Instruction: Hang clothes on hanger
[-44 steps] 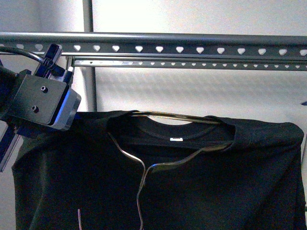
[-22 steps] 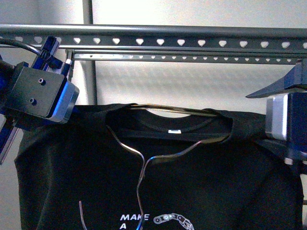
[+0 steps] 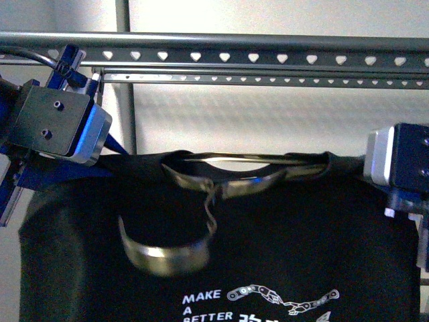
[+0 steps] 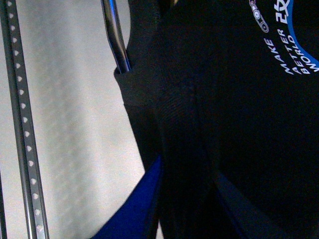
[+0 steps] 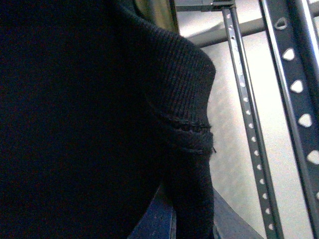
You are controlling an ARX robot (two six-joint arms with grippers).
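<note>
One T-shirt (image 3: 281, 261), one rack (image 3: 281, 58), two grippers: shirt held up under the top rail.
Shirt is black, with white "MAKE A BETTER" and one chain graphic showing. It is spread between both arms, below the rack and not touching it. Two punched rails counted on the rack, heart holes in the front one; one upright post (image 3: 125, 87) behind. One wire hanger (image 3: 201, 184) sits in the collar, hook blurred. Left gripper (image 4: 187, 199) pinches one shoulder, cloth between its blue fingers. Right gripper (image 5: 194, 214) is clamped on the other shoulder likewise.
</note>
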